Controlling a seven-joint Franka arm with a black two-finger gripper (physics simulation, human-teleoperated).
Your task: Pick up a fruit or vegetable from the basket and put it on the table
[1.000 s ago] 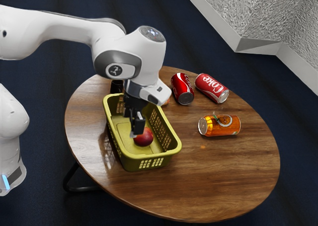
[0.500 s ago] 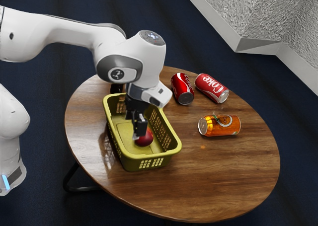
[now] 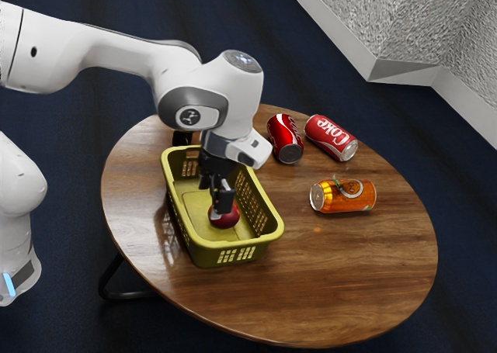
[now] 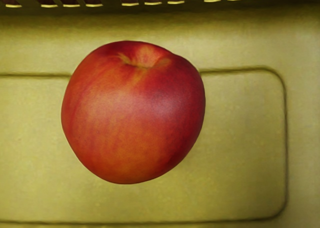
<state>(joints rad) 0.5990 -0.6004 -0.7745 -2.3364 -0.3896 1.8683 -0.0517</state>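
My gripper (image 3: 220, 207) is inside the yellow-green basket (image 3: 268, 238), low over the red peach-like fruit (image 3: 225, 222). Its fingers stand open and apart at the fruit's upper part, partly covering it in the exterior view. The fruit rests on the basket's floor near the end closest to the exterior camera. In the wrist view the whole top of the fruit (image 4: 132, 112) is seen from above, with the basket floor (image 4: 245, 148) around it.
The wooden table (image 3: 334, 275) holds a dark red can (image 3: 285, 138), a Coke can (image 3: 331, 137) and an orange can (image 3: 343, 196), all on the exterior view's right of the basket. The basket's perforated wall (image 4: 195, 5) stands close beside the fruit.
My hand has moved a little toward the exterior view's right and lower, from beside the fruit to over it. The fruit and basket have stayed where they were.
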